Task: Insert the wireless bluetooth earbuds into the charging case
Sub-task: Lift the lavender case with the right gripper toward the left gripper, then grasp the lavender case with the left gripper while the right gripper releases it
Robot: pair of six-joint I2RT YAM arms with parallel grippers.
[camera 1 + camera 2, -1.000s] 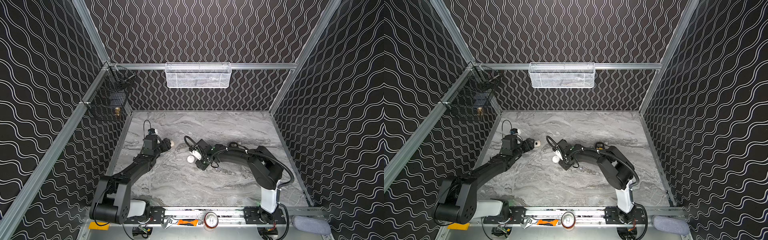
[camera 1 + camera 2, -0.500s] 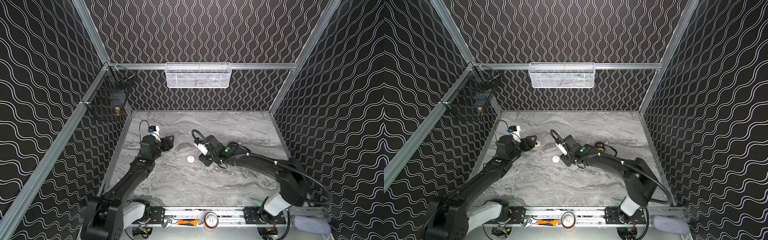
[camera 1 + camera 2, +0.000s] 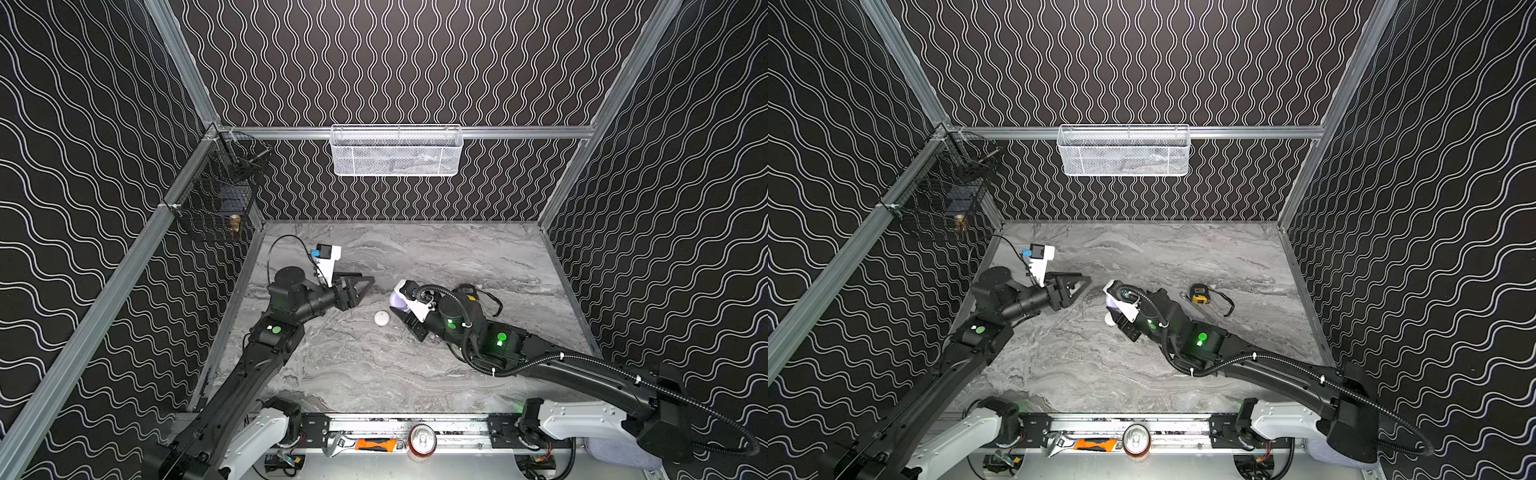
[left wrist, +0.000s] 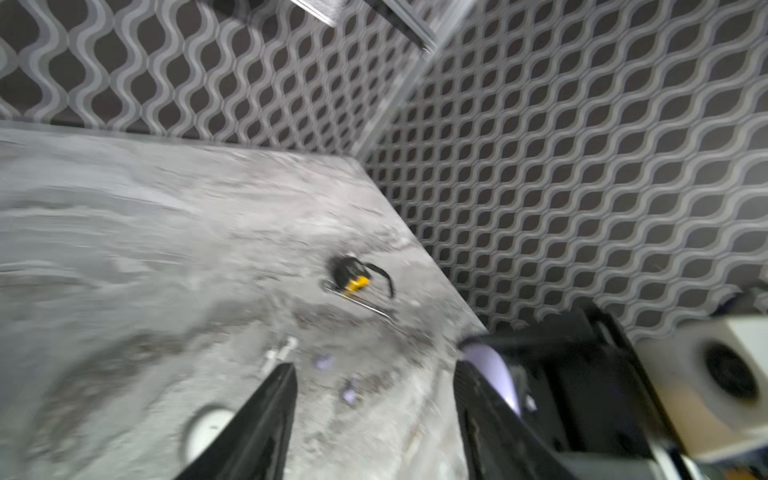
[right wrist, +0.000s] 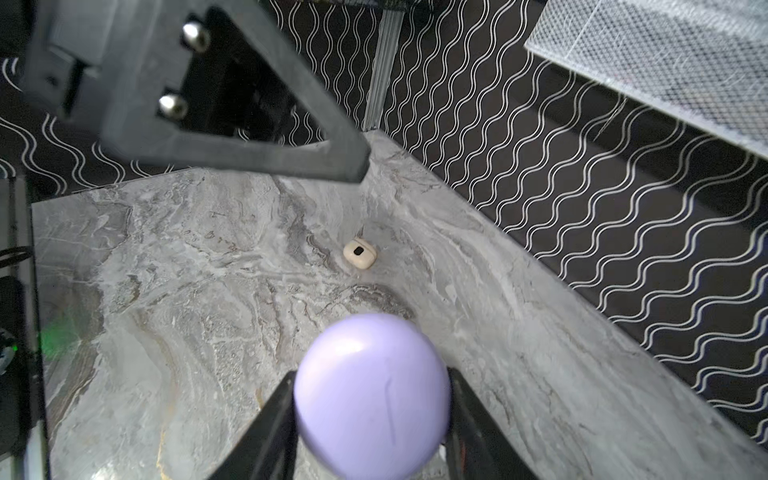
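My right gripper is shut on a round lilac charging case, held well above the marble; in a top view the case peeks out beside the right wrist camera. My left gripper is open and empty, pointing at the lilac case from the left. The left wrist view is blurred. In it, two tiny lilac earbuds lie on the table between the left jaws. White stemmed earbuds lie just past one fingertip.
A white round case lies on the marble between the grippers. A small cream-beige piece sits further back on the marble. A yellow-and-black tape measure lies right of centre. A white mesh basket hangs on the back wall.
My left gripper has swung right towards the right gripper, and its jaws have narrowed a little. My right arm has stretched out and moved back slightly with the lilac case; the white case stays put.
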